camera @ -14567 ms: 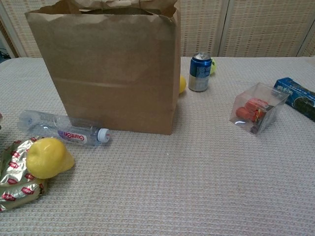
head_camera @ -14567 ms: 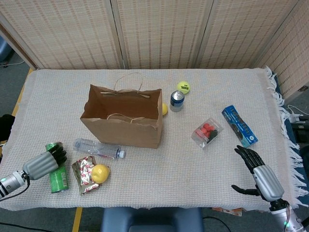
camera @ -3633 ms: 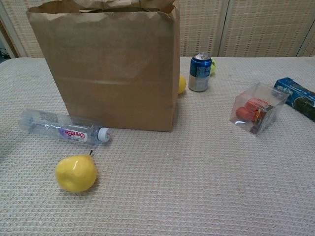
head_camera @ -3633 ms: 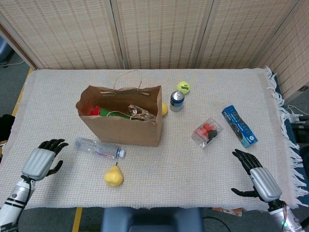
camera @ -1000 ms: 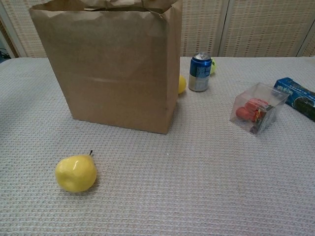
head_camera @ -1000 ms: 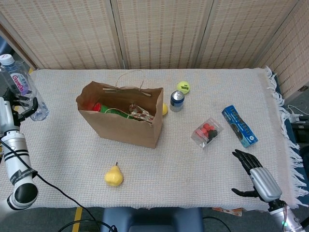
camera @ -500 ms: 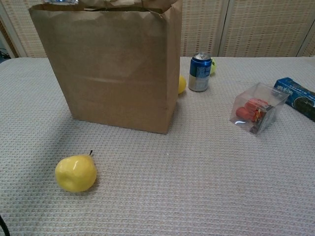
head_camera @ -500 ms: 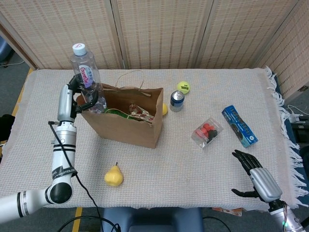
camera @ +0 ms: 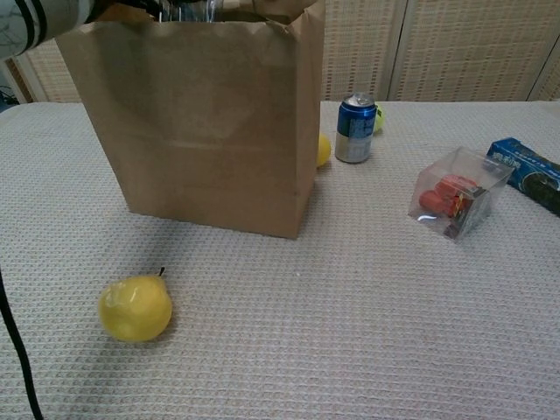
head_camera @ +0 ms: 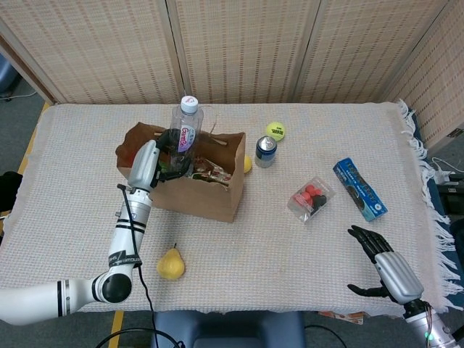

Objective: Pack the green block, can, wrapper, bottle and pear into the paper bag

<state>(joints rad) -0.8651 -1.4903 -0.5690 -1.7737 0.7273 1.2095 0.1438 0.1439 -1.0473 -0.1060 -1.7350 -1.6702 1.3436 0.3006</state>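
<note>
My left hand (head_camera: 168, 156) grips the clear water bottle (head_camera: 185, 125) by its lower half. The bottle stands upright, white cap up, over the open top of the brown paper bag (head_camera: 190, 193), with its base just inside the mouth. In the chest view the bag (camera: 201, 131) fills the left, and only a sliver of bottle (camera: 188, 10) shows at its rim. The shiny wrapper (head_camera: 212, 174) lies inside the bag. The yellow pear (head_camera: 171, 264) (camera: 134, 308) sits on the cloth in front of the bag. My right hand (head_camera: 388, 267) rests open at the front right.
A blue drink can (head_camera: 266, 151) (camera: 355, 129) stands right of the bag, with a tennis ball (head_camera: 275, 130) behind it. A clear box of red pieces (head_camera: 311, 197) (camera: 457, 196) and a blue packet (head_camera: 359, 188) lie further right. A small yellow item (head_camera: 247, 164) sits against the bag's right side.
My left hand has carried the bottle rightward from the bag's left edge to above its middle and lowered it into the mouth. The pear and my right hand have not moved.
</note>
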